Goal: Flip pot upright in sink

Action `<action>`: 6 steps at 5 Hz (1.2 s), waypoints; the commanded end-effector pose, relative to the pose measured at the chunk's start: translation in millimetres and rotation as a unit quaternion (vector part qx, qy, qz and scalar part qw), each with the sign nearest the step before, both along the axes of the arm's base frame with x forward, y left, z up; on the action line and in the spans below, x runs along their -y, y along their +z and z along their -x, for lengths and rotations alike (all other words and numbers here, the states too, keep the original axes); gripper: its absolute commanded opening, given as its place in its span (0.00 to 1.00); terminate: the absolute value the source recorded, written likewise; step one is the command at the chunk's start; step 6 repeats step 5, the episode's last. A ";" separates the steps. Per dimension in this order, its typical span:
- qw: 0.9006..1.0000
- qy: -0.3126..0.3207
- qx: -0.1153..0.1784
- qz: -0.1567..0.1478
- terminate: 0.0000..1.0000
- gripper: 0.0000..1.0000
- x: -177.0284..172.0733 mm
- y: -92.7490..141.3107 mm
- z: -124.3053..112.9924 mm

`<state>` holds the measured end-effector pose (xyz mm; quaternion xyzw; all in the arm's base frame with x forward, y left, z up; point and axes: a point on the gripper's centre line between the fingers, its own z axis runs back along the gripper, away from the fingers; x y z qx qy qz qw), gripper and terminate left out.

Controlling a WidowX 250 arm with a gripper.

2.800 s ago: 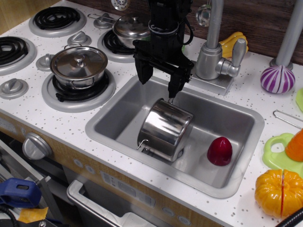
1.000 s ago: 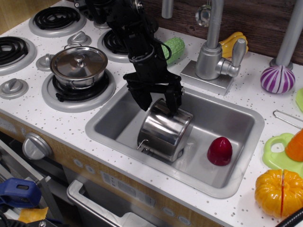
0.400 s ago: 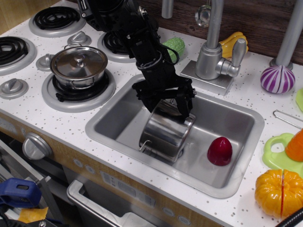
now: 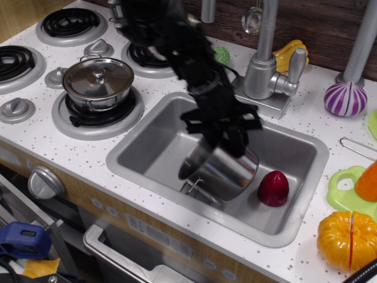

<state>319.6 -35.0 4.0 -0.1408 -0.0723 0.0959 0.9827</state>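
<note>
You see one open steel pot (image 4: 221, 171) in one sink (image 4: 147, 150), one lidded pot (image 4: 98, 81), four coil burners (image 4: 69, 22), one red piece (image 4: 273, 188) and one faucet (image 4: 266, 65).

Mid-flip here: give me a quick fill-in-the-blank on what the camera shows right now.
1. The gripper grips the pot at its ____.
2. The pot is inside the ____.
3. The red toy in the sink lies on the image-____ side of the pot.
4. The lidded pot sits on a ____.

Missing words: rim; sink; right; burner
</note>
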 end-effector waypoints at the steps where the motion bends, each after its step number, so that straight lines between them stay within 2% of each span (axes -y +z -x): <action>1: 0.989 -0.031 0.046 -0.139 0.00 0.00 10.3 25.3 -6.7; 2: 0.985 -0.041 0.039 -0.162 0.00 0.00 9.7 22.8 -6.9; 4: 0.968 -0.070 0.030 -0.238 0.00 0.00 2.0 6.8 -10.4; 5: 0.971 -0.067 0.039 -0.226 1.00 0.00 0.1 2.6 -11.6; 6: 0.971 -0.067 0.039 -0.226 1.00 0.00 0.1 2.6 -11.6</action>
